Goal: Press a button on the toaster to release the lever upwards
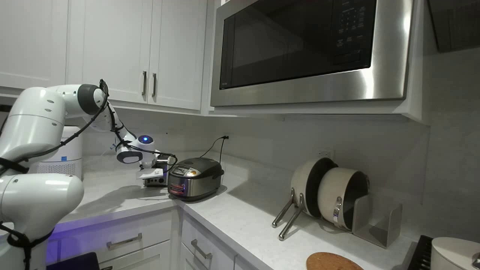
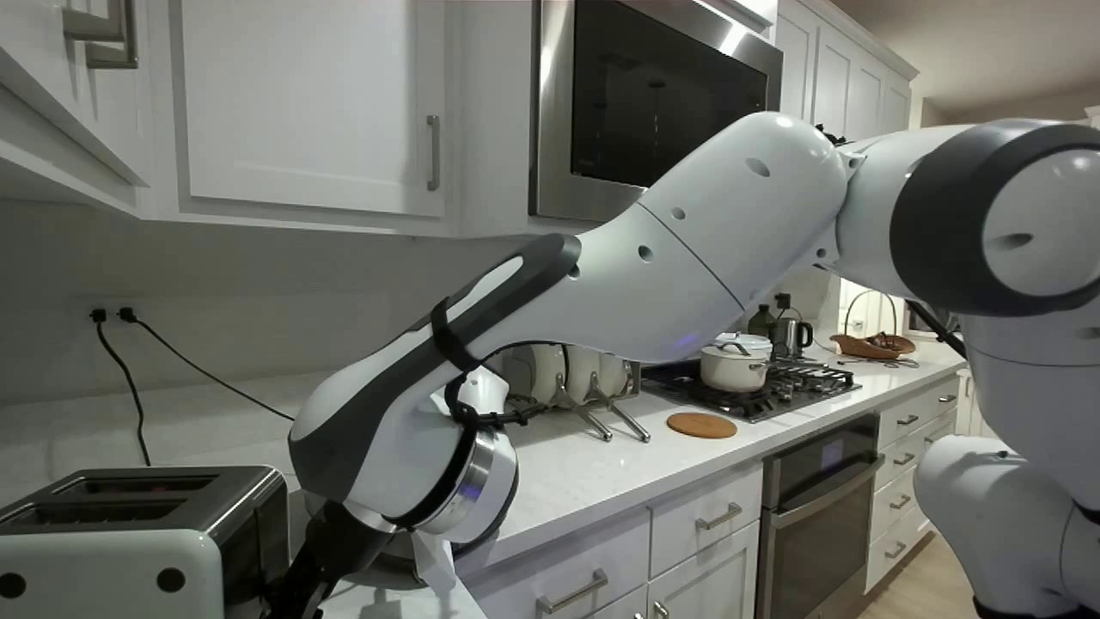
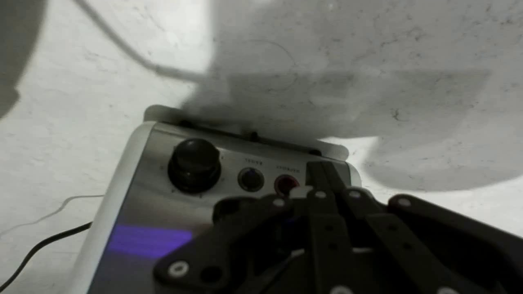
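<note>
The toaster (image 2: 103, 567) stands at the near left of the counter in an exterior view, with two slots in its dark top. The arm (image 2: 713, 249) reaches across from the right, and its gripper (image 3: 325, 168) is clenched, fingers pressed together, at the toaster's right end. In the wrist view that end is a steel panel (image 3: 163, 200) with a black knob (image 3: 193, 163) at left, a dark button (image 3: 251, 179) right of it and a red button (image 3: 287, 184) farther right; the fingertips are just right of the red one, and I cannot tell whether they touch the panel. In an exterior view the cooker (image 1: 195, 183) sits just right of the toaster, while a white cylinder (image 1: 65, 167) is to the left, partly behind the arm. Toward the near right are pans (image 1: 333, 191) in a rack (image 1: 360, 215) and a cork mat (image 1: 332, 261), with the microwave (image 1: 285, 45) over that side. In an exterior view a pot (image 2: 730, 371) is on the stove (image 2: 821, 386), on the far right.
</note>
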Motion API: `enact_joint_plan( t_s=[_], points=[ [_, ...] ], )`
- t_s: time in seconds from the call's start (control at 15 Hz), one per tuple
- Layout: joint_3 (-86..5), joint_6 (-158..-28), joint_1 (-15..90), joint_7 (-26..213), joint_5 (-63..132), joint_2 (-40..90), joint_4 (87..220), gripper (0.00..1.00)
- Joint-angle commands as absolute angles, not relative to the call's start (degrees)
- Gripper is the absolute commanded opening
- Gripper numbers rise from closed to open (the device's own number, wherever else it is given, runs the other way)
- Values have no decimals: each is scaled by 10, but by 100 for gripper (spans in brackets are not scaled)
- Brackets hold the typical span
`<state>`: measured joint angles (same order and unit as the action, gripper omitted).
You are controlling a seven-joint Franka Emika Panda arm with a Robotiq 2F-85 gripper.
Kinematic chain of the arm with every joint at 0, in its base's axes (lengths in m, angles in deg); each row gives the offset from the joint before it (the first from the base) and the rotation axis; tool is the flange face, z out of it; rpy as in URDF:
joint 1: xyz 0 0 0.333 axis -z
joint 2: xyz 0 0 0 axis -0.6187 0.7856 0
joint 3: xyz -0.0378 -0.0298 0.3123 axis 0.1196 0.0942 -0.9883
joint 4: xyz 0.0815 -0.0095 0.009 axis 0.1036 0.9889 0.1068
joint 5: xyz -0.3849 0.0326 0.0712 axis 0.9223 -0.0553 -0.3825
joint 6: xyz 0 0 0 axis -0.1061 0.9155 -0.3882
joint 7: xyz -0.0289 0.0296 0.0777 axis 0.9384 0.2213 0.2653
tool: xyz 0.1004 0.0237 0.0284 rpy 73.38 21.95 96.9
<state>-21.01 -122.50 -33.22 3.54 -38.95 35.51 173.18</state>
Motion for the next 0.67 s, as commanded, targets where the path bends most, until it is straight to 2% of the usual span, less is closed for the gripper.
enact_joint_plan(
  t_s=[0.0, 0.6],
  points=[
    [-199, -1181, -325, 66, -369, 349, 1724, 0],
    [-202, -1176, -323, 72, -383, 349, 1719, 0]
  ],
)
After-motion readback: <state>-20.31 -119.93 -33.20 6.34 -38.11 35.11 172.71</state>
